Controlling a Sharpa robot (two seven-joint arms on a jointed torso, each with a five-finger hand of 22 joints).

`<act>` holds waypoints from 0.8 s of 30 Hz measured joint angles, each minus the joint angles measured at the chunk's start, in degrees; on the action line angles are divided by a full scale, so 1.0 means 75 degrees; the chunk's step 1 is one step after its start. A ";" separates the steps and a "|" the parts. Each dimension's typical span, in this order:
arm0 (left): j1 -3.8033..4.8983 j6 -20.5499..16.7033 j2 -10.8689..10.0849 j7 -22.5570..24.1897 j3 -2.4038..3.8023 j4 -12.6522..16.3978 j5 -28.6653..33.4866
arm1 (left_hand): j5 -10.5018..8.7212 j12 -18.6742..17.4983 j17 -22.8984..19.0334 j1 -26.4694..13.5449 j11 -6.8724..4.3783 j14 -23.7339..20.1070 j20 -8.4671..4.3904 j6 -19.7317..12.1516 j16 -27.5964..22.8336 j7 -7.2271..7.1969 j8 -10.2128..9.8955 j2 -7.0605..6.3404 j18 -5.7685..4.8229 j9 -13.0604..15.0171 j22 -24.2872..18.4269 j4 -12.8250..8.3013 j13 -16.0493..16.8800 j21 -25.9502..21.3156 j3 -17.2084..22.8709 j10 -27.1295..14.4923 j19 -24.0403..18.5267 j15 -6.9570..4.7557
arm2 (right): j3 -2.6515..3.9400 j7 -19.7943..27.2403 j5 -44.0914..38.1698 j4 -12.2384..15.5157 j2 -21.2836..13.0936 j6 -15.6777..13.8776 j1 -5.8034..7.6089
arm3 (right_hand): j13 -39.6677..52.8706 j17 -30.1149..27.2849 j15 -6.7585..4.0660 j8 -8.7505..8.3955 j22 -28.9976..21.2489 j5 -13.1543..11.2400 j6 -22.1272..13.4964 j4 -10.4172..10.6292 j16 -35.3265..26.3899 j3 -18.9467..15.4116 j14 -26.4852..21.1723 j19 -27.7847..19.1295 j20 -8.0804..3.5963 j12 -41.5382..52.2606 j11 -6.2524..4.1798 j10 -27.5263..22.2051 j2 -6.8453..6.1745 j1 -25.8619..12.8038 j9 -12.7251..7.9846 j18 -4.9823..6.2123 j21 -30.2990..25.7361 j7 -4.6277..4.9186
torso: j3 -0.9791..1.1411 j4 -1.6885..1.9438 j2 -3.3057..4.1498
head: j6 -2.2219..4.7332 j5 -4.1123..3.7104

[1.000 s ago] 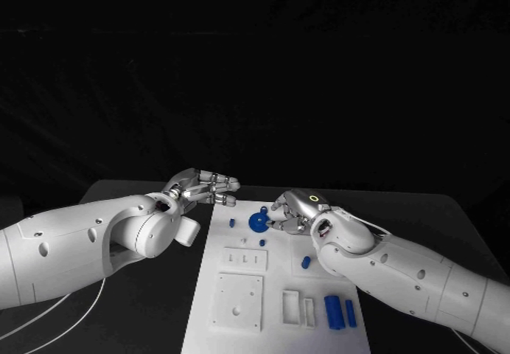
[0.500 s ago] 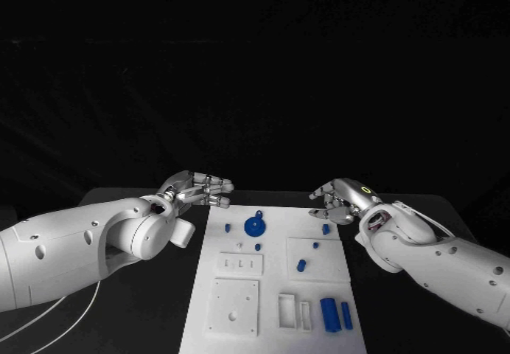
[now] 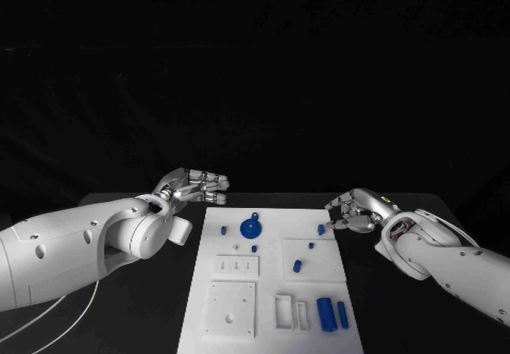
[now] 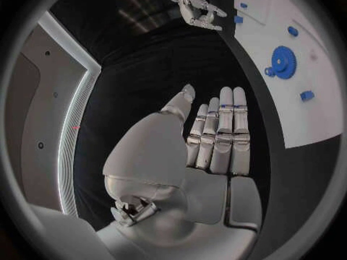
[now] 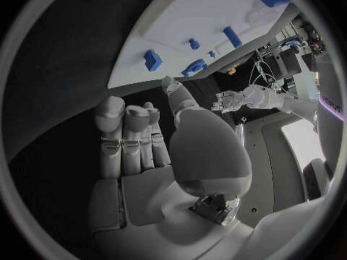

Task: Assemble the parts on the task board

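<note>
Hovering either side of the white board (image 3: 271,295) on the counter (image 3: 127,324), your left robot hand (image 3: 197,186) and right robot hand (image 3: 354,209) are holding nothing, fingers loosely apart. The blue gear (image 3: 250,227) is lying near the board's far end; it is looking light, rigid and slick, so you are best pinching its rim.

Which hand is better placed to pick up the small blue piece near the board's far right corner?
Right. The right hand hovers empty beside the small blue piece; the left hand sits off the board's far left corner.
</note>
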 measured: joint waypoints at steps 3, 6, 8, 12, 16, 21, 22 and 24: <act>-0.0005 0.0005 0.0000 0.0013 -0.0002 -0.0020 0.0002 | 0.0000 0.0000 0.0000 -0.0017 0.0019 0.0000 0.0018 0.0000 0.0000 0.0000 0.0000 -0.0017 0.0000 0.0000 0.0000 0.0000 0.0000 0.0000 0.0000 -0.0019 -0.0018 0.0000 | 0.0003 0.0105 0.0104 -0.0078 -0.0006 0.0082 -0.0065 | -0.0012 0.0000 0.0000 0.0000 0.0000 0.0000 -0.0008 -0.0014 0.0000 -0.0053 0.0000 0.0027 0.0027 -0.0015 0.0000 0.0000 0.0030 0.0030 0.0000 -0.0001 -0.0031 0.0008 | 0.0000 -0.0003 0.0000 | -0.0010 0.0000; -0.0007 0.0010 -0.0003 0.0015 -0.0002 -0.0028 0.0003 | 0.0000 0.0000 0.0000 -0.0017 0.0030 0.0000 0.0029 0.0000 0.0000 0.0000 0.0000 -0.0017 0.0001 0.0000 0.0007 0.0000 0.0000 0.0000 0.0000 -0.0031 -0.0029 0.0000 | 0.0003 0.0183 0.0179 -0.0179 0.0022 0.0152 -0.0119 | -0.0012 -0.0001 0.0000 0.0000 0.0000 0.0000 -0.0036 -0.0020 0.0000 -0.0059 0.0000 0.0027 0.0027 -0.0030 0.0003 -0.0003 0.0033 0.0034 0.0000 -0.0003 -0.0031 0.0035 | -0.0004 -0.0007 0.0000 | -0.0021 0.0003; -0.0008 0.0014 -0.0003 0.0016 -0.0002 -0.0032 0.0003 | 0.0000 0.0000 0.0000 -0.0017 0.0030 0.0000 0.0029 0.0000 0.0000 0.0000 0.0000 -0.0017 0.0001 0.0000 0.0008 0.0000 0.0000 0.0000 0.0000 -0.0031 -0.0029 0.0000 | 0.0003 0.0223 0.0220 -0.0261 0.0068 0.0190 -0.0150 | -0.0019 -0.0001 0.0000 0.0000 -0.0001 0.0000 -0.0039 -0.0021 0.0000 -0.0059 0.0000 0.0027 0.0027 -0.0030 0.0027 -0.0027 0.0060 0.0061 0.0000 -0.0005 -0.0031 0.0038 | -0.0009 -0.0005 0.0000 | -0.0023 0.0003; -0.0015 0.0025 0.0000 0.0016 -0.0002 -0.0040 0.0004 | 0.0000 0.0000 0.0000 -0.0017 0.0057 0.0000 0.0029 0.0000 0.0000 0.0000 0.0000 -0.0017 0.0000 0.0000 0.0015 0.0000 -0.0001 0.0031 0.0000 -0.0058 -0.0029 0.0000 | 0.0003 0.0286 0.0281 -0.0422 0.0189 0.0251 -0.0179 | -0.0020 -0.0001 0.0000 0.0000 -0.0001 0.0000 -0.0070 -0.0043 -0.0026 -0.0082 0.0000 0.0027 0.0027 -0.0030 0.0027 -0.0027 0.0060 0.0061 0.0000 -0.0009 -0.0031 0.0016 | -0.0018 0.0005 0.0000 | -0.0047 -0.0005; -0.0020 0.0034 0.0010 0.0014 -0.0003 -0.0046 0.0004 | 0.0000 0.0000 0.0000 -0.0017 0.0057 0.0000 0.0029 0.0000 0.0000 0.0000 0.0000 -0.0017 0.0000 0.0000 0.0015 0.0000 -0.0001 0.0030 0.0000 -0.0058 -0.0029 0.0000 | 0.0003 0.0325 0.0313 -0.0561 0.0287 0.0302 -0.0188 | -0.0019 0.0012 0.0000 0.0000 -0.0001 0.0000 -0.0070 -0.0046 -0.0026 -0.0079 0.0000 0.0027 0.0027 -0.0030 0.0027 -0.0027 0.0060 0.0061 0.0000 -0.0041 -0.0031 0.0016 | -0.0029 0.0021 0.0000 | -0.0059 -0.0018; -0.0026 0.0052 0.0018 0.0006 -0.0003 -0.0053 0.0004 | 0.0000 0.0000 0.0000 -0.0017 0.0057 0.0000 0.0029 0.0000 0.0000 0.0000 0.0000 -0.0017 0.0000 0.0000 0.0015 0.0000 -0.0001 0.0030 0.0000 -0.0058 -0.0029 0.0000 | 0.0003 0.0361 0.0307 -0.0721 0.0407 0.0362 -0.0226 | -0.0008 0.0012 0.0000 0.0000 -0.0001 -0.0001 -0.0070 -0.0097 -0.0025 -0.0070 0.0000 0.0027 0.0027 -0.0030 0.0027 -0.0027 0.0060 0.0061 0.0000 -0.0041 -0.0031 0.0016 | -0.0040 0.0036 0.0012 | -0.0100 -0.0019; -0.0026 0.0055 0.0019 0.0005 -0.0003 -0.0055 0.0004 | 0.0000 0.0000 0.0000 -0.0017 0.0057 0.0000 0.0029 0.0000 0.0000 0.0000 0.0000 -0.0017 0.0001 0.0000 0.0015 0.0000 -0.0001 0.0030 0.0000 -0.0058 -0.0029 0.0000 | 0.0003 0.0365 0.0303 -0.0742 0.0426 0.0370 -0.0235 | -0.0008 0.0016 0.0000 0.0000 -0.0001 -0.0017 -0.0070 -0.0097 -0.0025 -0.0070 0.0000 0.0027 0.0027 -0.0030 0.0027 -0.0027 0.0083 0.0084 0.0000 -0.0042 -0.0031 0.0016 | -0.0040 0.0037 0.0016 | -0.0105 -0.0019; -0.0027 0.0064 0.0023 0.0003 -0.0003 -0.0062 0.0004 | 0.0000 0.0000 0.0000 -0.0017 0.0057 0.0000 0.0029 0.0000 0.0000 0.0000 0.0000 -0.0017 0.0000 0.0000 0.0015 0.0000 -0.0001 0.0030 0.0000 -0.0058 -0.0028 0.0000 | 0.0003 0.0368 0.0292 -0.0791 0.0476 0.0392 -0.0249 | 0.0005 0.0029 0.0000 0.0000 -0.0001 -0.0046 -0.0070 -0.0111 -0.0025 -0.0055 0.0000 0.0027 0.0027 -0.0029 0.0027 -0.0026 0.0121 0.0060 0.0000 -0.0042 -0.0031 0.0016 | -0.0039 0.0040 0.0026 | -0.0108 -0.0015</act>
